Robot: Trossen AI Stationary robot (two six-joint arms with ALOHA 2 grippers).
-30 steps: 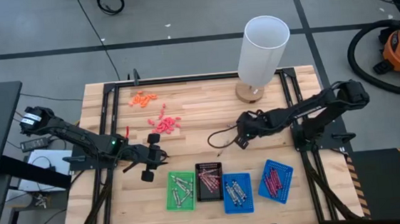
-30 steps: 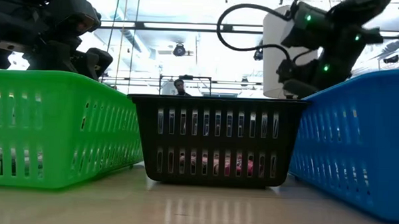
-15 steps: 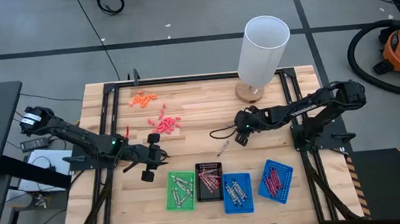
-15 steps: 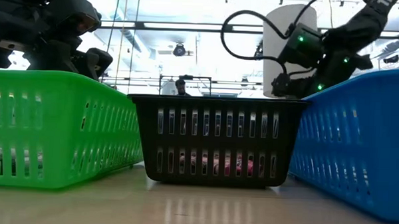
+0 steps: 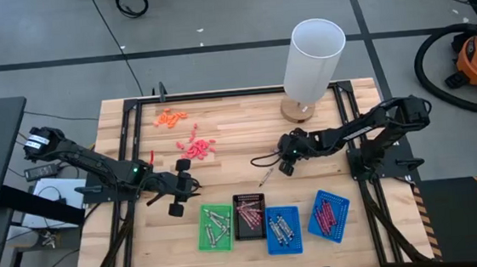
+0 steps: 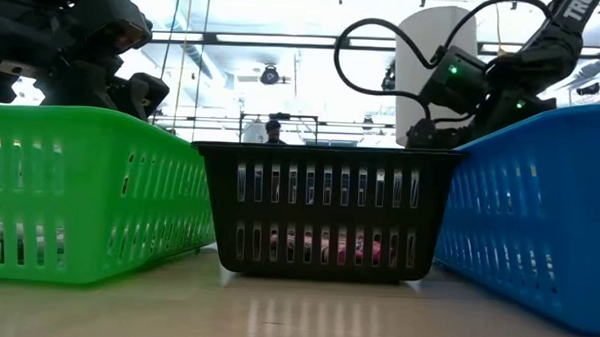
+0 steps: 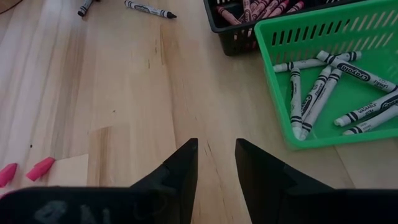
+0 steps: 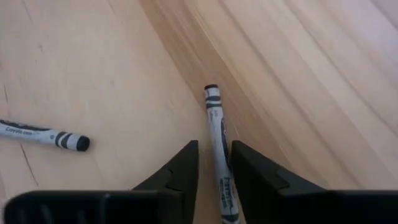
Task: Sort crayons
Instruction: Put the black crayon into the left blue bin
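Note:
Grey crayons fill the green tray (image 5: 216,227) and one blue tray (image 5: 283,230). Dark and pinkish-red ones lie in the black tray (image 5: 249,215) and the other blue tray (image 5: 330,214). One loose grey crayon (image 5: 265,178) lies flat on the table. My right gripper (image 8: 214,146) is low over a second grey crayon (image 8: 216,124), open, one finger on either side of it. That crayon lies flat along the fingers. My left gripper (image 7: 216,146) waits open above bare wood left of the green tray. My right gripper has the grey crayon's near half (image 8: 225,177) between its fingers, coming from above at a slant, along the crayon. A gap shows beside one finger; whether the other finger (image 8: 249,171) touches the crayon I cannot tell. The crayon rests on the table.
A tall white cylinder (image 5: 314,58) on a wooden foot stands at the far right. Coral-pink bits (image 5: 197,147) and orange bits (image 5: 170,117) lie at the far left. The right arm's black cable (image 5: 262,159) loops over the table beside its gripper.
My right gripper has sunk toward the table and drifted a little toward its left edge, rolling at the wrist as it came down over the loose crayon. The crayons on the table and my left arm have kept still.

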